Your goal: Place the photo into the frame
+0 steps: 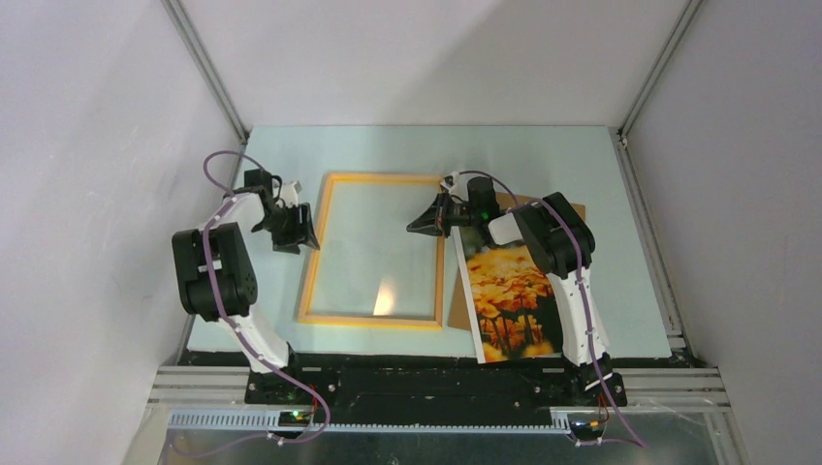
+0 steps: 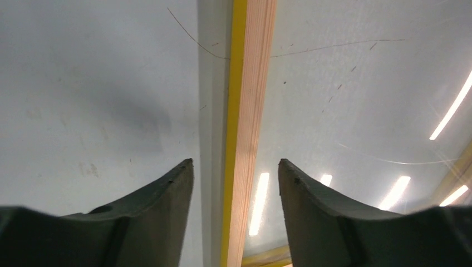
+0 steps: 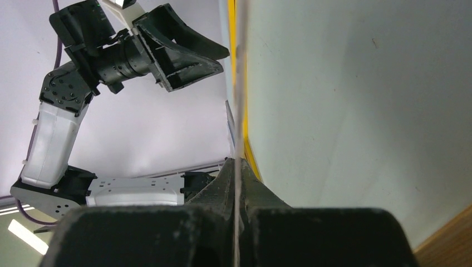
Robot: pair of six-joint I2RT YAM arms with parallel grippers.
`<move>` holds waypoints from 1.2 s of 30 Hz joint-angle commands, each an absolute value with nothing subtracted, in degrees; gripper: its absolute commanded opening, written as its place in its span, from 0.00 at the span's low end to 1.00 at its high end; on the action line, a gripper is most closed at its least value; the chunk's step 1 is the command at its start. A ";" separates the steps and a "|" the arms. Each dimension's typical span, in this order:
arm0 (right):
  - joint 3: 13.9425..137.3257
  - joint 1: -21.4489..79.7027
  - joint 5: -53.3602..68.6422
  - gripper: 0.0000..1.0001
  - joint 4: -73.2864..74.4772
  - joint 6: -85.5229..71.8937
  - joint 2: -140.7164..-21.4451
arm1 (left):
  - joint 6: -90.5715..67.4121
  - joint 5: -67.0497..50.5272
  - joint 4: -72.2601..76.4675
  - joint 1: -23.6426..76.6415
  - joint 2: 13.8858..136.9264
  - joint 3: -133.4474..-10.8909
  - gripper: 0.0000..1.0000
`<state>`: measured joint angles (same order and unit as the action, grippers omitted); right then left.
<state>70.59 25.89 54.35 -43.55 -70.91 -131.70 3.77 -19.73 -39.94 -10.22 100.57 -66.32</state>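
The yellow-orange frame [image 1: 317, 247] lies flat in the middle of the table. To its right, the photo [image 1: 509, 295] of orange flowers lies face up, partly under the right arm. My left gripper [image 1: 296, 232] is open astride the frame's left rail [image 2: 247, 111], one finger on each side and a gap at both. My right gripper [image 1: 419, 227] is at the frame's right rail, shut on the edge of a thin clear sheet [image 3: 239, 83], which the right wrist view shows edge-on. That sheet spans the frame's opening and reflects the lights.
A brown backing board [image 1: 577, 208] lies under the photo, its corner visible in the top view. White walls close in the table on the left, back and right. The left arm [image 3: 167, 50] shows across the frame in the right wrist view.
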 commanded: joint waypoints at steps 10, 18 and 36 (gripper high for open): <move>72.90 26.46 55.36 0.00 -45.37 -70.60 -132.78 | 1.90 -21.03 -39.04 -8.09 105.11 -69.64 0.41; 72.86 26.25 55.26 0.00 -44.27 -69.89 -132.59 | 0.99 -22.10 -39.06 -8.12 107.26 -71.79 0.34; 74.64 26.26 56.42 0.00 -46.68 -69.67 -133.87 | 1.44 -25.71 -39.04 -8.07 108.00 -70.86 0.01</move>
